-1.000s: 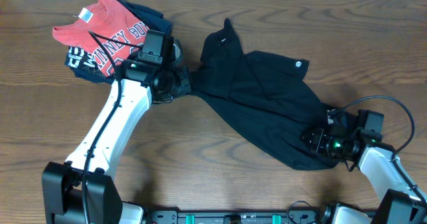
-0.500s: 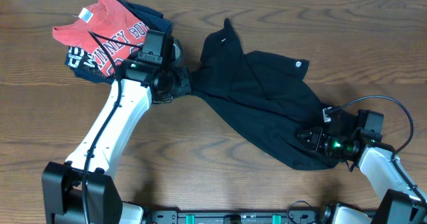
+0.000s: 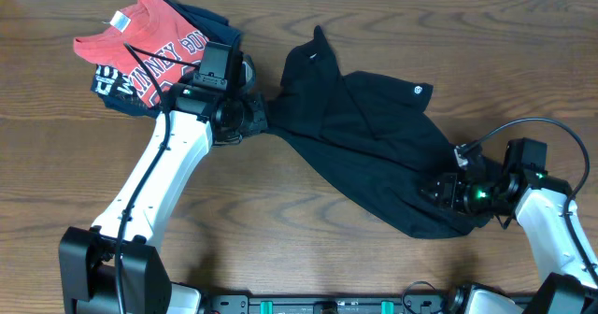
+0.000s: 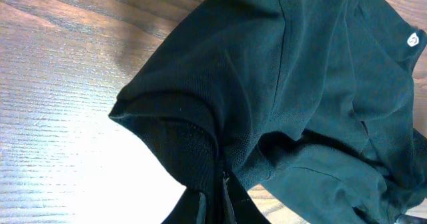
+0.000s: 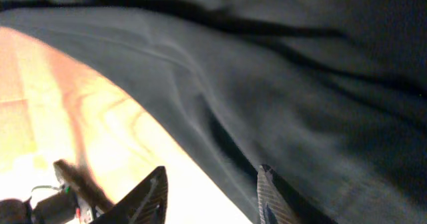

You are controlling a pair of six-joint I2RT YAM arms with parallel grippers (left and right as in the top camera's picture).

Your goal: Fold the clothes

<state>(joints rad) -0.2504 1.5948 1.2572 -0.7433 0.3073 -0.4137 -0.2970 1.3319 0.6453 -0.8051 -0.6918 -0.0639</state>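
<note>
The clothes (image 3: 374, 136), a black T-shirt with a small white logo (image 3: 418, 91), lie crumpled from the table's centre to the lower right. My left gripper (image 3: 257, 118) is shut on its left edge. In the left wrist view that fabric (image 4: 280, 84) bunches into the closed left gripper (image 4: 219, 201) at the bottom. My right gripper (image 3: 439, 192) stands open at the shirt's lower right end. In the right wrist view the hem of the black fabric (image 5: 300, 84) runs between its spread fingers, with the right gripper (image 5: 212, 187) half over cloth and half over bare table.
A red T-shirt with white lettering (image 3: 149, 48) lies on a navy garment (image 3: 107, 80) at the back left, just behind my left arm. A black cable (image 3: 523, 127) loops above the right wrist. The wooden table (image 3: 308, 221) shows in front of the shirt.
The right gripper has opened wider and its arm has drawn back a little to the right. The left arm and the shirt have stayed put.
</note>
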